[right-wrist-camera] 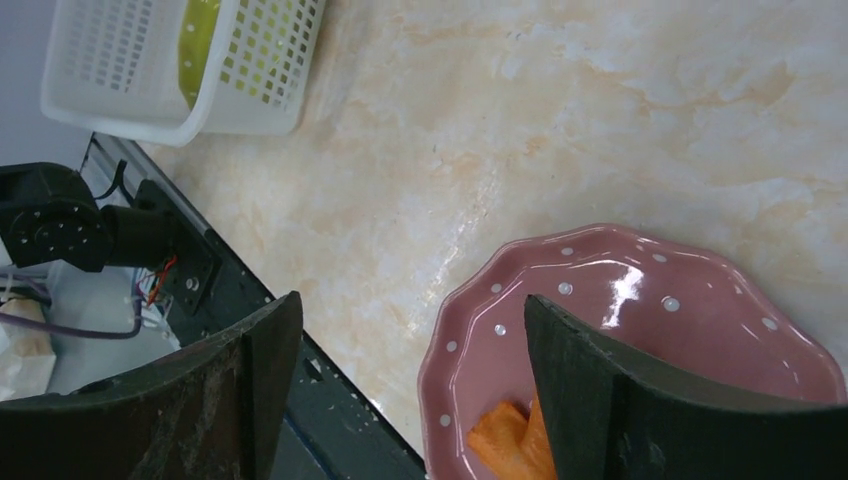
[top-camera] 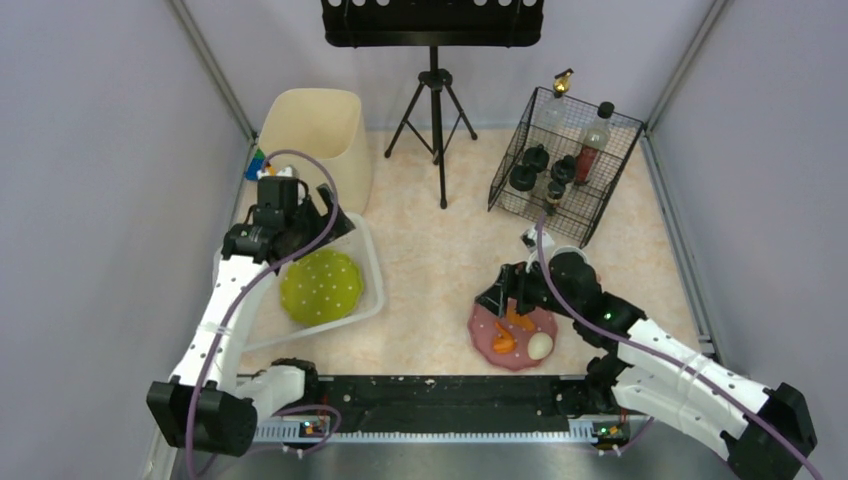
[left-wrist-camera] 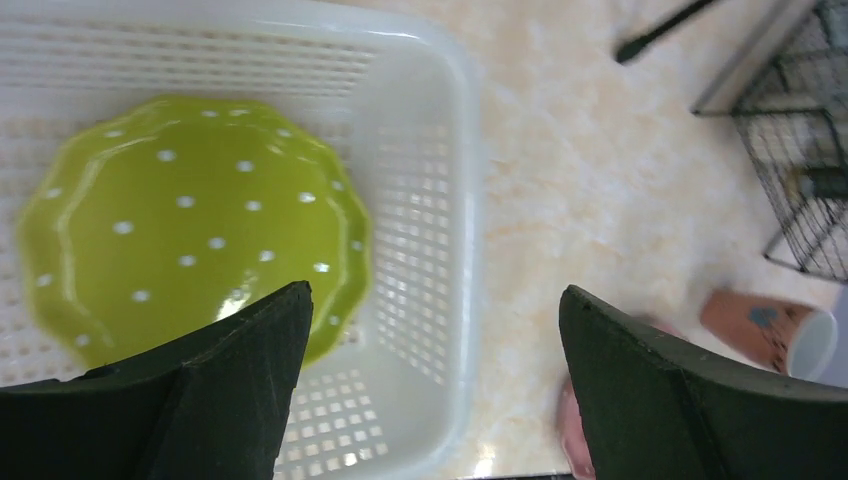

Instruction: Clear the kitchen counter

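Note:
The kitchen counter (top-camera: 430,260) is pale, marbled beige-pink. Near its front edge sits a pink dotted plate (top-camera: 513,335) with orange food pieces (top-camera: 505,340) and an egg (top-camera: 540,346). My right gripper (top-camera: 500,295) hovers open over the plate's left rim. In the right wrist view that gripper (right-wrist-camera: 410,300) straddles the plate's (right-wrist-camera: 640,310) rim, with the orange pieces (right-wrist-camera: 505,440) beside its right finger. My left gripper (top-camera: 335,215) stands open and empty above the white slotted basket (top-camera: 370,270), which holds a green dotted plate (top-camera: 320,286). In the left wrist view the gripper (left-wrist-camera: 435,292) hangs over the basket's corner (left-wrist-camera: 440,200).
A cream bin (top-camera: 315,140) stands at the back left. A black wire rack (top-camera: 565,165) with bottles stands at the back right, a black tripod stand (top-camera: 437,110) between them. An orange-pink cup (left-wrist-camera: 765,330) stands upright near the pink plate. A black rail (top-camera: 430,395) runs along the near edge.

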`<move>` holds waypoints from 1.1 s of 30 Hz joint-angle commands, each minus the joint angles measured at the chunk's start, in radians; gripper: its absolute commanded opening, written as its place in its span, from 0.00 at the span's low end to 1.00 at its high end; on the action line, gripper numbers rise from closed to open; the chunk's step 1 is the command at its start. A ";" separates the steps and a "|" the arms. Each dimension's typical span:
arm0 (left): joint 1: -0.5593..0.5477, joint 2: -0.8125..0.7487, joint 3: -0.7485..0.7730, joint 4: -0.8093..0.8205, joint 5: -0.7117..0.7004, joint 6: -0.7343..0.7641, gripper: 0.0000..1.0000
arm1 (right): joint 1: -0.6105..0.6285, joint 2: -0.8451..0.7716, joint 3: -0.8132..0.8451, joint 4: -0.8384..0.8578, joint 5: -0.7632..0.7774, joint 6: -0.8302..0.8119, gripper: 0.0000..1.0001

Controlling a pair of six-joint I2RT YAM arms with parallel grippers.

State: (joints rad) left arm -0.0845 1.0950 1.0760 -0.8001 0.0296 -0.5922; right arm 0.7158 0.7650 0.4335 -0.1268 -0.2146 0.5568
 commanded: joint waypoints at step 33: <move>-0.778 0.279 -0.338 0.705 0.171 -0.239 0.98 | -0.061 -0.097 0.236 -0.860 0.443 0.394 0.74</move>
State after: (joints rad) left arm -0.8562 1.3388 0.7895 -0.2798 0.1265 -0.7990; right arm 0.6643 0.6514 0.6964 -0.9237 0.2390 0.8444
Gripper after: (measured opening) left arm 0.981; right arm 0.759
